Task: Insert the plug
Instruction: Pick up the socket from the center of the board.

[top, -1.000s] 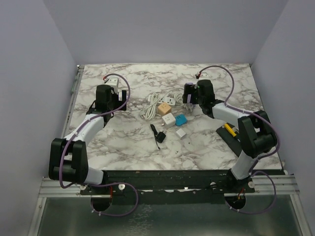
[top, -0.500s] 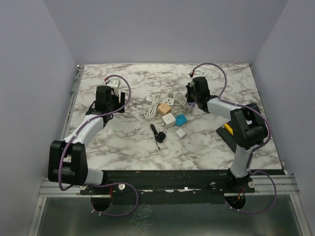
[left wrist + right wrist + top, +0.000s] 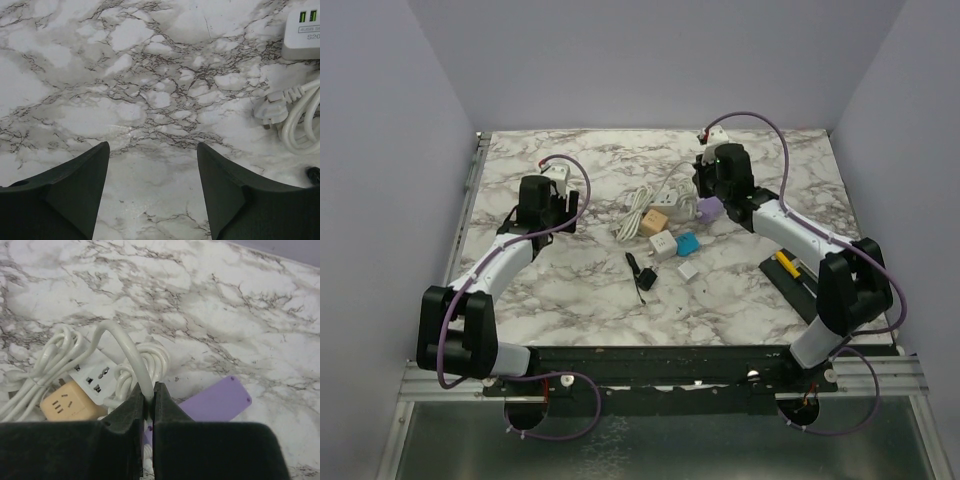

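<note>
1. We see the white plug [image 3: 270, 109] lying flat on the marble table [image 3: 150, 60], next to coils of white cord [image 3: 125, 347] and the white power strip [image 3: 92, 376].
2. Our right gripper [image 3: 149, 402], stretched far forward, is clamped tight on a raised loop of the white cord.
3. Our left gripper [image 3: 152, 185] hovers over bare marble with its fingers apart, just left of the plug.

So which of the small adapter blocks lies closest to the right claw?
The purple block, right beside the right claw; the peach block, white block and blue block lie farther off.
</note>
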Action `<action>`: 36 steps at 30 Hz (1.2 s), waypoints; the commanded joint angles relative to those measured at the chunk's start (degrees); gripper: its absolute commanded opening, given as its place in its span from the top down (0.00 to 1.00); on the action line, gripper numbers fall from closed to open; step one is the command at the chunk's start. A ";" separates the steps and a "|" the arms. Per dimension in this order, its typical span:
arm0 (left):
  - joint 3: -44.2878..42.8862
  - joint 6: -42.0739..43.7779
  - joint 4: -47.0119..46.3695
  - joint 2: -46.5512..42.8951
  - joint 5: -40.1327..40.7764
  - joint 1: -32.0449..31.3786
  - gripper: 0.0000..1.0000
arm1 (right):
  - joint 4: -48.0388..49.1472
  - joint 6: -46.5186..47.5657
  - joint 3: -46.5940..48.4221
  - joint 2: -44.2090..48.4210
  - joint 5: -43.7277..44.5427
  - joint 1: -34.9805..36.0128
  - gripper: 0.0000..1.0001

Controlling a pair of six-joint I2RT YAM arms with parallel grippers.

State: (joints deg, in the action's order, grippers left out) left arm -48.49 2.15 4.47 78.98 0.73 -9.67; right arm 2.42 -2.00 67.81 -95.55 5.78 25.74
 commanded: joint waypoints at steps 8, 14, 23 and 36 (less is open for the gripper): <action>-2.13 -1.12 2.82 -2.81 -4.74 -0.75 0.19 | -4.24 5.34 4.27 5.48 1.62 3.52 0.99; -5.82 -0.89 3.35 0.21 -5.93 -5.47 0.15 | -3.66 3.47 -1.69 6.33 0.09 4.10 0.99; -14.15 3.66 3.45 12.39 -1.50 -16.07 0.07 | -2.94 -1.26 -11.38 14.31 3.30 4.74 0.99; -20.86 11.86 3.68 23.34 -3.35 -18.91 0.06 | -3.30 -3.64 -15.75 15.04 5.59 4.71 0.97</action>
State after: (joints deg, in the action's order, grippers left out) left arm -69.63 9.26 7.81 102.98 -0.80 -28.51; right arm -2.92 -4.51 52.29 -80.90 9.39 30.04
